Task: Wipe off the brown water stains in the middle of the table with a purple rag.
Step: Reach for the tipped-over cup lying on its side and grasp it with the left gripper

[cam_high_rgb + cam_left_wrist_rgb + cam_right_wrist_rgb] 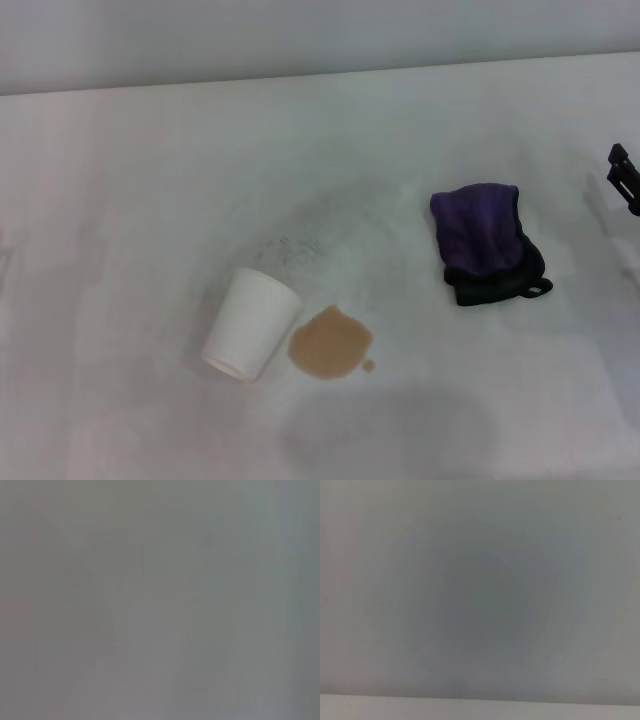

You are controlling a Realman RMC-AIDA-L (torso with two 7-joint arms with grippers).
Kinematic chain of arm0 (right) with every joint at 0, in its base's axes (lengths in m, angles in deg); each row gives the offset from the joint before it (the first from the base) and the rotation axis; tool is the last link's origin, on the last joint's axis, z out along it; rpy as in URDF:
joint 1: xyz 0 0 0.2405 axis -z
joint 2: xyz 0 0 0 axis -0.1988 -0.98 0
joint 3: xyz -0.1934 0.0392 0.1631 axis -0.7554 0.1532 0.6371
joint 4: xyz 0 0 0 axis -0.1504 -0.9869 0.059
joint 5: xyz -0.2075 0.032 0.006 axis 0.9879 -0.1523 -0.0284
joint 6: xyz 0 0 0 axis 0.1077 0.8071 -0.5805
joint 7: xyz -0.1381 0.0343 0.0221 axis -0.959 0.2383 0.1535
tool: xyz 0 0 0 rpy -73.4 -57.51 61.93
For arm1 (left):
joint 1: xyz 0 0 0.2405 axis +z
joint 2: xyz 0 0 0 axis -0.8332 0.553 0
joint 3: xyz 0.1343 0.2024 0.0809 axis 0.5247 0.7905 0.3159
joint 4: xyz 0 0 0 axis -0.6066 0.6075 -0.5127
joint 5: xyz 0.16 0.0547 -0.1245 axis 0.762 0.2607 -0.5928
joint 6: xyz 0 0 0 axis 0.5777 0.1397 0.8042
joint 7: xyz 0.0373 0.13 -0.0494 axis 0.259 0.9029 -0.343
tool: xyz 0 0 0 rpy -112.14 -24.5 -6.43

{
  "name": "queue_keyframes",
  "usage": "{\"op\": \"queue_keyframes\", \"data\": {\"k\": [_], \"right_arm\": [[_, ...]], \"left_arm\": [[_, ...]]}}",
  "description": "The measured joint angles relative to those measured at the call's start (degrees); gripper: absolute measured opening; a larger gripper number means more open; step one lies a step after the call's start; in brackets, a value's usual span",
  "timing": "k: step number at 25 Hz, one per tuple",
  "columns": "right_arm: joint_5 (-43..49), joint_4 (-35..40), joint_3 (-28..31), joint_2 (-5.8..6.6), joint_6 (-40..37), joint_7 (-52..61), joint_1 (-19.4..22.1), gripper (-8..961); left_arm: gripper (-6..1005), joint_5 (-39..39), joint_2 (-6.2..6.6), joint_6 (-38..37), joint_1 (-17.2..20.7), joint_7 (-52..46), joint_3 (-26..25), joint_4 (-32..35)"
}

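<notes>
In the head view the purple rag point(485, 240) lies bunched on the white table point(150, 180), right of middle, with its black part and small loop toward the near side. The brown water stains point(329, 344) form a tan puddle near the middle front, with one tiny droplet point(368, 365) beside it. A black tip of my right gripper point(624, 176) shows at the right edge, to the right of the rag and apart from it. My left gripper is out of view. Both wrist views show only plain grey surface.
A white paper cup point(250, 324) lies tipped on its side just left of the puddle, its rim touching or nearly touching the stain. The table's far edge point(320, 75) meets a grey wall.
</notes>
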Motion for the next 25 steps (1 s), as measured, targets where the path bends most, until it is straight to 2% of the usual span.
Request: {"op": "queue_keyframes", "data": {"k": [18,22,25], "right_arm": [[0.0,0.31,0.0,0.09,-0.3,0.06,-0.43,772],[0.0,0.59,0.18,0.11,-0.89,0.06,-0.5,772],[0.0,0.64,0.36,0.18,-1.26,0.01,-0.56,771]], "left_arm": [[849,0.07,0.04,0.06,-0.51,-1.75,-0.25,0.02],[849,6.27,0.78,0.8,-2.4,-10.9,0.12,-1.92],[849,11.11,1.01,0.15,-4.2,-20.07,0.13,-6.4]]}}
